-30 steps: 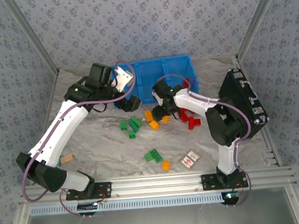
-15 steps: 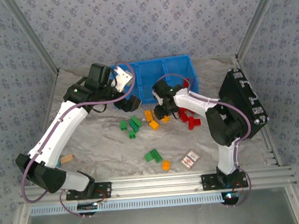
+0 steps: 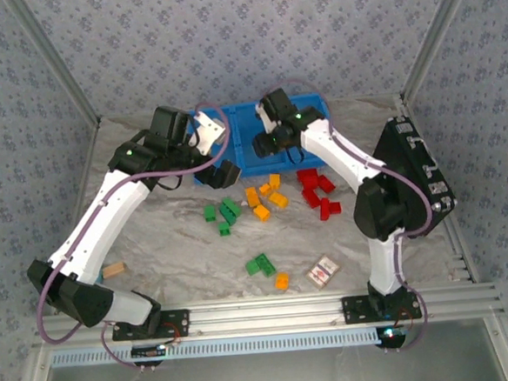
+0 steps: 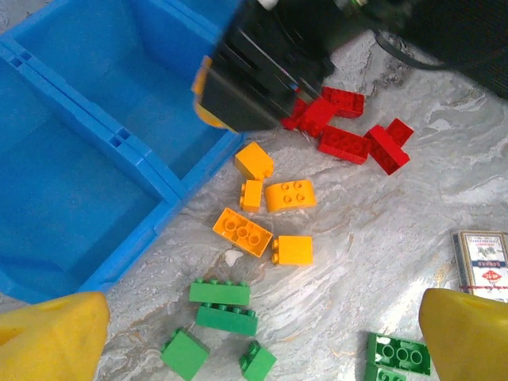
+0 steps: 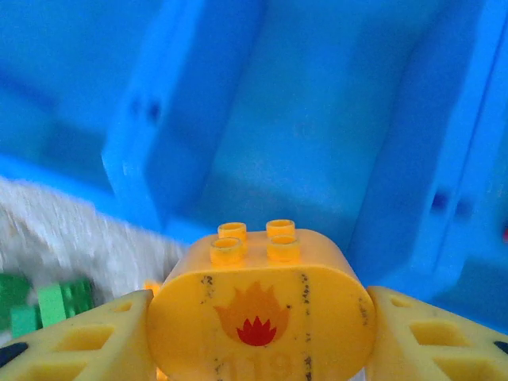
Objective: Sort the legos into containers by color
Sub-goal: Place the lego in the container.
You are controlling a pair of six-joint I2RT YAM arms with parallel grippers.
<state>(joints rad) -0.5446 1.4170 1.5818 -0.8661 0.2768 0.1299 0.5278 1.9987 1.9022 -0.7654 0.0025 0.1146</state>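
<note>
Our right gripper (image 3: 264, 143) clamps an orange brick (image 5: 260, 313) over the bin (image 4: 95, 135), likely for dropping; left gripper (image 4: 255, 337) jaws stand apart.

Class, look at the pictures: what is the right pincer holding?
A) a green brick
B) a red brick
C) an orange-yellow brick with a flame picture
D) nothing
C: in the right wrist view an orange-yellow brick printed with a red flame sits clamped in the right pincer, above the blue bin.
</note>
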